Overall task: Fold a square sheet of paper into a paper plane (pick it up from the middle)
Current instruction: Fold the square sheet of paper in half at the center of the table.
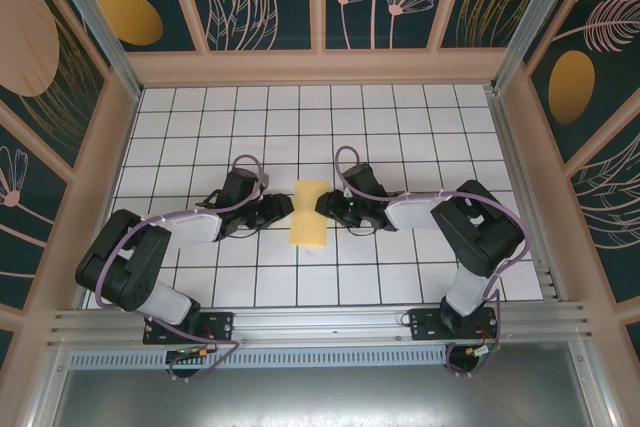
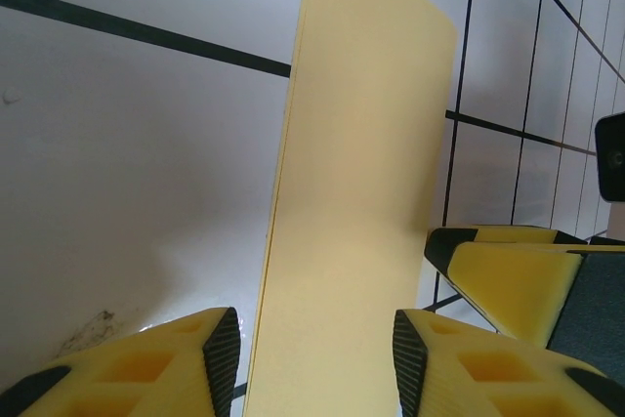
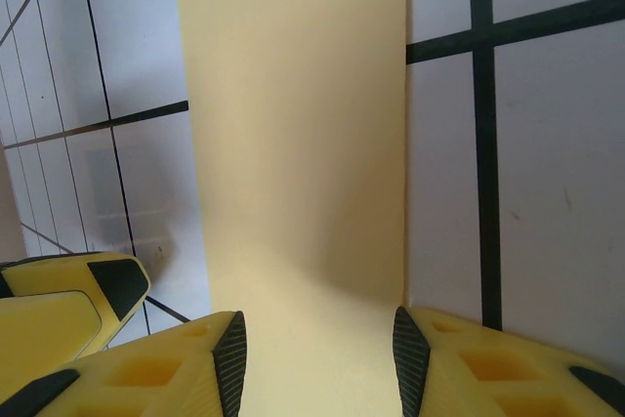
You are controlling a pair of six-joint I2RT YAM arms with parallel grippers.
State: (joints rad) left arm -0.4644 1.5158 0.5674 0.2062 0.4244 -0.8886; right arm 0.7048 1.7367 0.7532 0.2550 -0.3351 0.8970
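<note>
The square sheet of paper (image 1: 311, 213) is pale yellow and lies flat on the grid table, folded over into a narrow rectangle about one tile wide; it has no pointed paper plane shape. Two layers show along its long edge in the left wrist view (image 2: 361, 173). My left gripper (image 1: 283, 209) is at its left side and my right gripper (image 1: 322, 205) at its right side, tips facing each other. The left gripper (image 2: 317, 358) is open and straddles the paper's width. So does the open right gripper (image 3: 317, 358) over the paper (image 3: 298, 144), one pad at its edge.
The white gridded table (image 1: 400, 137) is walled by wooden panels on three sides, with a metal rail at the near edge. The right gripper's yellow fingers (image 2: 508, 280) show in the left wrist view, and the left gripper's fingers (image 3: 68, 290) in the right wrist view.
</note>
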